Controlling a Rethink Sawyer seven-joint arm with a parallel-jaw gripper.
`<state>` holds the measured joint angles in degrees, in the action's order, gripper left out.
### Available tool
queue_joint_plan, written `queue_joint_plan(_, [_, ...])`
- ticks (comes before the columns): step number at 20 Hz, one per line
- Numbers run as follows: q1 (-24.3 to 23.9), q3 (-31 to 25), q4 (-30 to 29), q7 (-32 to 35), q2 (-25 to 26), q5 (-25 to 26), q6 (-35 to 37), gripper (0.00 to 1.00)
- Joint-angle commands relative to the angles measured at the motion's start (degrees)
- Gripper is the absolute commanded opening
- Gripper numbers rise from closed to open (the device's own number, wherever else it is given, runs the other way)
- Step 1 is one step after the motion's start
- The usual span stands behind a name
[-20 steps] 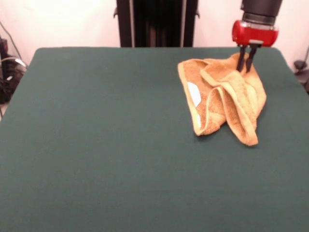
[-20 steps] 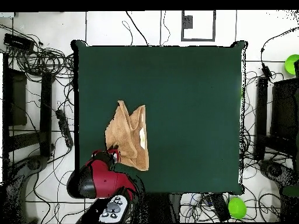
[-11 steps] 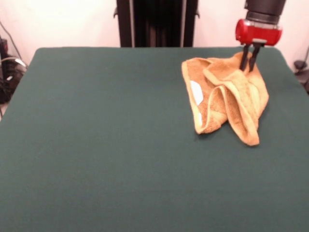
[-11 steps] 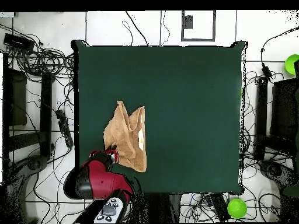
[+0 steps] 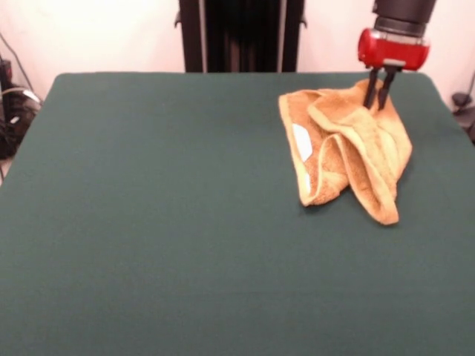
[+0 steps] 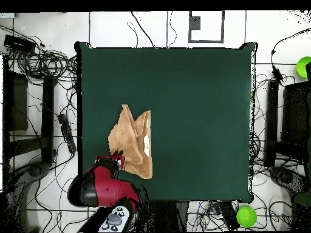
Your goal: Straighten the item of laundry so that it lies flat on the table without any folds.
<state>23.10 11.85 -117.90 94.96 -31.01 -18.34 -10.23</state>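
The towel point(image 5: 345, 148) lies crumpled on the table point(image 5: 163, 222), close to the table's far edge in the front view and near one of its far corners. It is folded over itself in long ridges, with one lobe hanging toward the table's middle and a second, narrower fold running out beside it. In the overhead view the towel point(image 6: 133, 142) is a bunched, roughly triangular heap near the table's point(image 6: 200, 109) edge on the robot's side.

The gripper point(image 5: 377, 95) stands at the towel's far end, its two dark fingers point(image 5: 369, 93) set only slightly apart, their tips down in the raised cloth there. They seem to be pinching a fold of the towel, though the cloth hides the tips themselves. In the overhead view the gripper's red head point(image 6: 108, 165) covers that same end of the towel.

The towel looks light, soft and limp, a thick looped fabric that will sag and drag rather than hold any shape. It should grip the felt-like table a little, so pulling one end may stretch out the rest. A corner or the banded hem is likely the best place to take hold, since a pinch in mid-cloth would only lift a new bunch.

A small white tag point(image 5: 299, 142) shows on the towel's side facing the table's middle; no writing on it can be read.
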Motion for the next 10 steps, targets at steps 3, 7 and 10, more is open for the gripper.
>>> queue_joint_plan(3, [-1.68, -1.62, 0.63, 13.3, 4.17, -2.58, 0.68, 0.0])
queue_joint_plan(7, [-4.19, -2.52, 0.85, 12.58, 4.35, -1.18, 0.61, 0.0])
queue_joint_plan(10, [-5.13, -2.92, 0.73, 12.37, 4.46, -0.6, 0.24, 0.0])
